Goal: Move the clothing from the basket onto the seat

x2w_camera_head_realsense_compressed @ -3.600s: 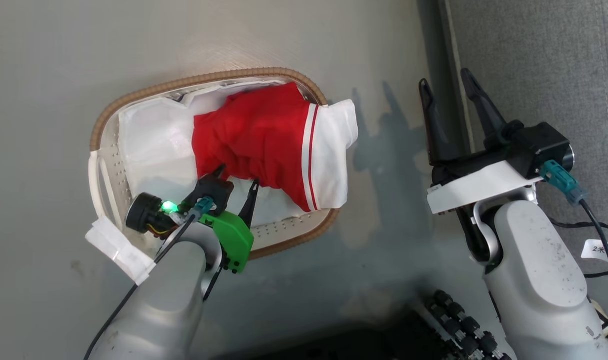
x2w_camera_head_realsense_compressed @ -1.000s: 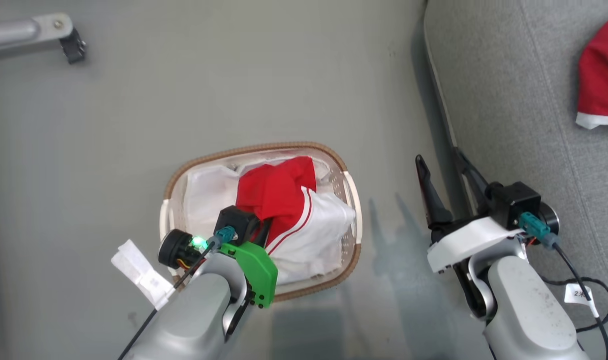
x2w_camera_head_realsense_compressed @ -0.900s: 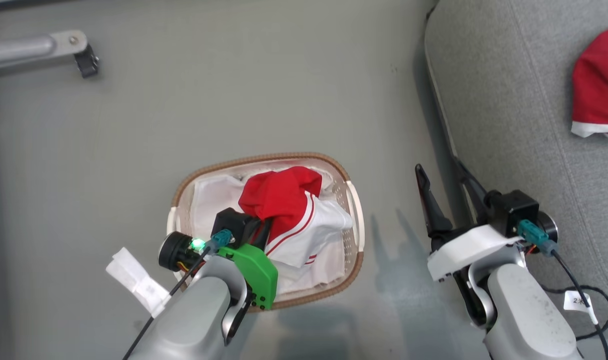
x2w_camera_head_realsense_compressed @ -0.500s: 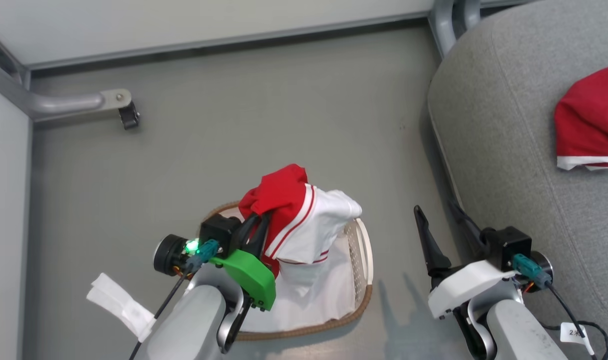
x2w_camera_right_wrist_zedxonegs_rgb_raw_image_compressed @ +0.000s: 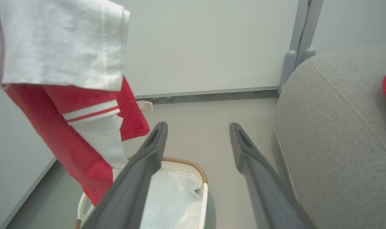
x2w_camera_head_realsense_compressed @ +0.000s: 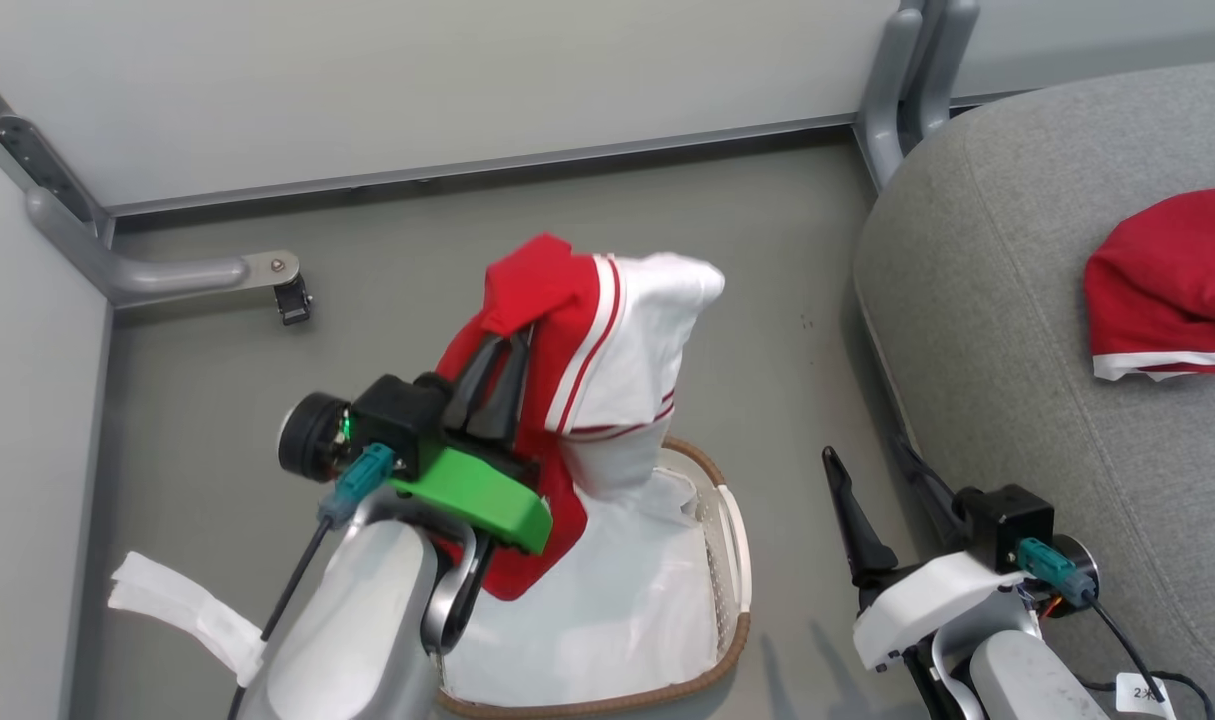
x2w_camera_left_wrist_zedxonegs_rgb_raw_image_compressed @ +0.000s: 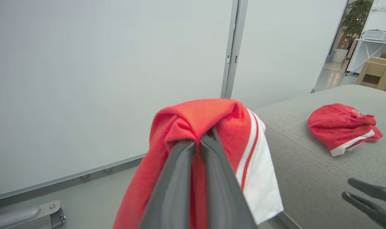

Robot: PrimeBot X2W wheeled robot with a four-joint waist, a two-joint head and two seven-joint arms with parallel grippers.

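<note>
Hanging from the left gripper [x2w_camera_head_realsense_compressed: 504,340], the red garment [x2w_camera_head_realsense_compressed: 622,340] with the striped white panel dangles in the air above the basket [x2w_camera_head_realsense_compressed: 735,520]. The jaws are pinched tight together on a fold of red cloth near the top of the garment, and the fabric drapes over the finger ends and falls down either side. Whether its lowest folds touch anything in the basket I can't tell from here. The basket sits on the grey floor [x2w_camera_head_realsense_compressed: 387,250] near the seat [x2w_camera_head_realsense_compressed: 1007,330], with a plain white cloth [x2w_camera_head_realsense_compressed: 607,620] lying inside it. The right gripper [x2w_camera_head_realsense_compressed: 864,455] hovers low between the basket and the seat's edge, its jaws spread wide with nothing between them. A second red garment [x2w_camera_head_realsense_compressed: 1162,280], white-trimmed, lies bunched on the seat cushion, well apart from the one in the air. A grey metal foot [x2w_camera_head_realsense_compressed: 202,272] juts out at floor level from the partition wall [x2w_camera_head_realsense_compressed: 417,80] behind.
</note>
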